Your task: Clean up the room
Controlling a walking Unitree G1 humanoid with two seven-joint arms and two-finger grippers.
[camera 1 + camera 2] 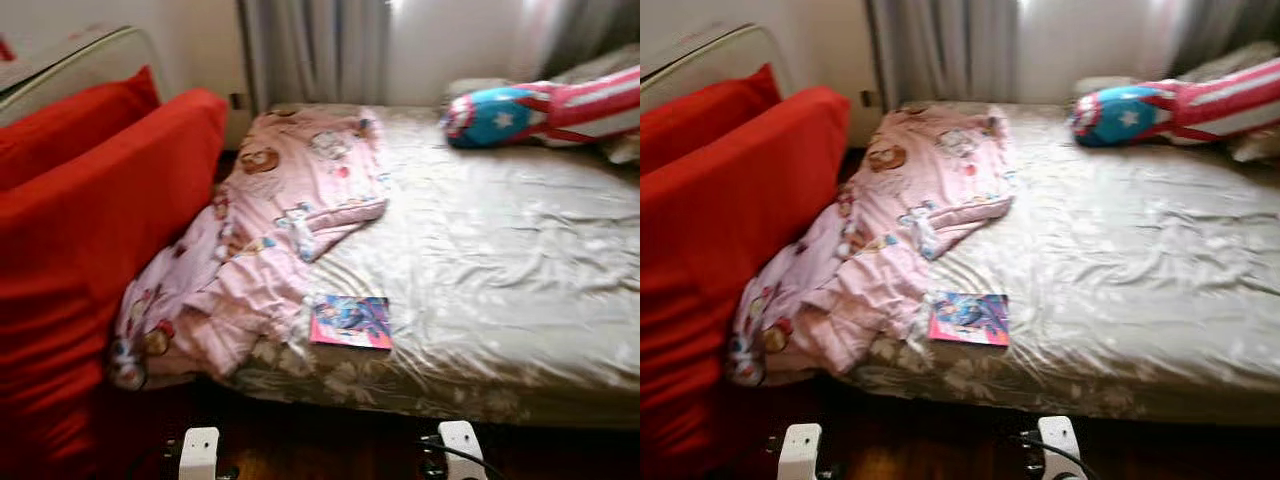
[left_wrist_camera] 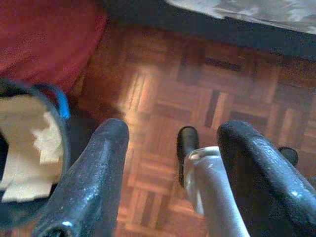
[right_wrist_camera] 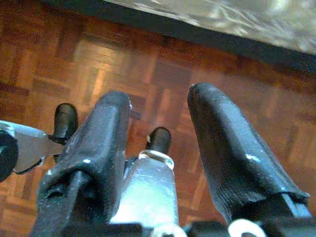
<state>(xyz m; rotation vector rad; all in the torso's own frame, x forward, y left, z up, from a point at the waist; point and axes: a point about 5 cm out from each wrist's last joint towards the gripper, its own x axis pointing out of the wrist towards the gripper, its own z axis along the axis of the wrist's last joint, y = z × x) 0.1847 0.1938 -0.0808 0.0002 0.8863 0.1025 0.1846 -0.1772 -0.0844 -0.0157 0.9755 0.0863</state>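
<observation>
While both arms moved over the parquet floor (image 3: 163,74), the left gripper (image 2: 173,148) and right gripper (image 3: 158,113) each held their fingers spread and empty. Near the bed's (image 1: 520,290) front edge lay a thin booklet (image 1: 351,322), touching a crumpled pink blanket (image 1: 270,230). Judged light, flexible and slick, the booklet would best be pinched at its free edge; its cover print was illegible.
</observation>
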